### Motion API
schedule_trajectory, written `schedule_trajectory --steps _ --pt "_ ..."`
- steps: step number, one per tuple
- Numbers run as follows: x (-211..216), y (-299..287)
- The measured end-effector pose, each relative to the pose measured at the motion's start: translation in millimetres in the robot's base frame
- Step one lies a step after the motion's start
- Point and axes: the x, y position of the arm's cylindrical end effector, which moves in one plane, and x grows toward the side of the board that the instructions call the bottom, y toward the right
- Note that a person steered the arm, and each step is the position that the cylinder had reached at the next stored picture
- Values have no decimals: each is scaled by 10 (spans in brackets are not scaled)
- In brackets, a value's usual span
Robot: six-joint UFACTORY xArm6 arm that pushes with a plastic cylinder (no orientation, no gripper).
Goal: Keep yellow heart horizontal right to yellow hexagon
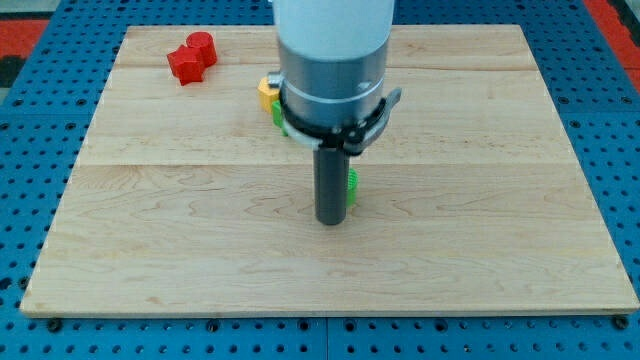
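My tip [331, 221] rests on the wooden board near its middle. A green block [352, 187] shows as a sliver just to the right of the rod, touching or very close to it; its shape is hidden. A yellow block [267, 92] peeks out at the left of the arm's body, with another green block [277, 113] just below it. Both are mostly hidden, so I cannot tell whether the yellow one is the heart or the hexagon. No second yellow block shows.
Two red blocks sit together at the board's top left: a cylinder-like one [202, 45] and a star-like one [184, 65]. The wooden board [480, 230] lies on a blue pegboard surface [610, 150]. The arm's body hides the top middle of the board.
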Motion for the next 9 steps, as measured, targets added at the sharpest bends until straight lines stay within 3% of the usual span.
schedule_trajectory --steps 1,2,3,4,6,8,9 --pt "-423 -132" --pt "-515 -298" --pt "-508 -963" --pt "-593 -962" --pt "-868 -130" --pt "-1471 -319" --pt "-1467 -261"
